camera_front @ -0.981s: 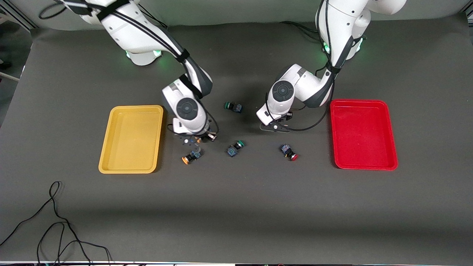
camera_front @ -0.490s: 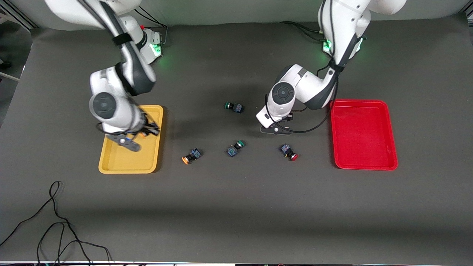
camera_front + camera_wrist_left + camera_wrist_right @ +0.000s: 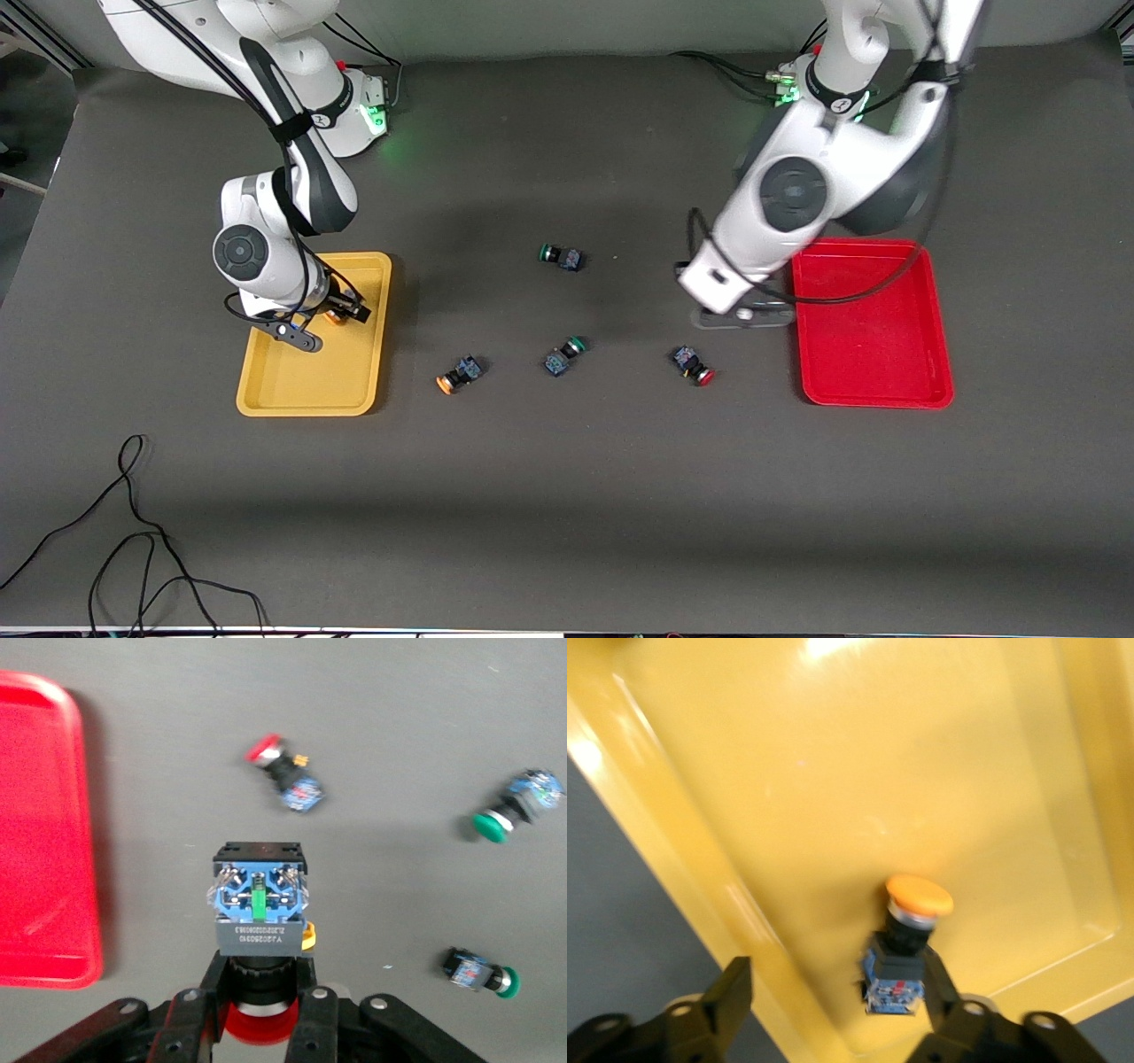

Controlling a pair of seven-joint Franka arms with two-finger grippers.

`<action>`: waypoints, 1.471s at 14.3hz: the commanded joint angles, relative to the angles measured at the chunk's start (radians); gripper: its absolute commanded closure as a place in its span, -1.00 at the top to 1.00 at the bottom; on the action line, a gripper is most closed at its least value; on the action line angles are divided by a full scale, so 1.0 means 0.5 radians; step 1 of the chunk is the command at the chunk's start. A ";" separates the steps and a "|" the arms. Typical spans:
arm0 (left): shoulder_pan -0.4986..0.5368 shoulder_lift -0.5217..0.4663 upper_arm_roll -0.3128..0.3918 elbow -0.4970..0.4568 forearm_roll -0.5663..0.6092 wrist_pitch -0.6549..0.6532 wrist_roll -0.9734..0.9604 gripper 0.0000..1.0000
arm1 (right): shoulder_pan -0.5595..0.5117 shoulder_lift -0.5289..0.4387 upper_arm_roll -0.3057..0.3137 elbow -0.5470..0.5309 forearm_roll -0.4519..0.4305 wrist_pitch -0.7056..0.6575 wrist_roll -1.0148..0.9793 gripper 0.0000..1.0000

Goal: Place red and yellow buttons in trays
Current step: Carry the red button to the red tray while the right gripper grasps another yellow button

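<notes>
Since colours match trays, my left claw (image 3: 259,990) clamps a red button (image 3: 259,895) at the red tray's (image 3: 873,323) nine o'clock; my right claw (image 3: 835,985) gapes over the yellow tray's (image 3: 310,381) yellow button (image 3: 908,939).

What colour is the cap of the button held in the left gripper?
Red. The held button shows its red cap between the left gripper fingers, best in the left wrist view.

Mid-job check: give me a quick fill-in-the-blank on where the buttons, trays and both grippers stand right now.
1. The left gripper is shut on a button with a ____ cap.
2. The right gripper is open over the ____ tray.
3. The number of green-capped buttons lying on the table is ____.
4. The red tray holds ____ buttons.

Missing words: red; yellow; two; no
</notes>
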 commanded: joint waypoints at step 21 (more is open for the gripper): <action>0.834 -0.021 -0.027 -0.423 0.274 0.249 0.963 1.00 | 0.463 0.755 -0.006 1.042 0.596 0.031 0.401 -0.97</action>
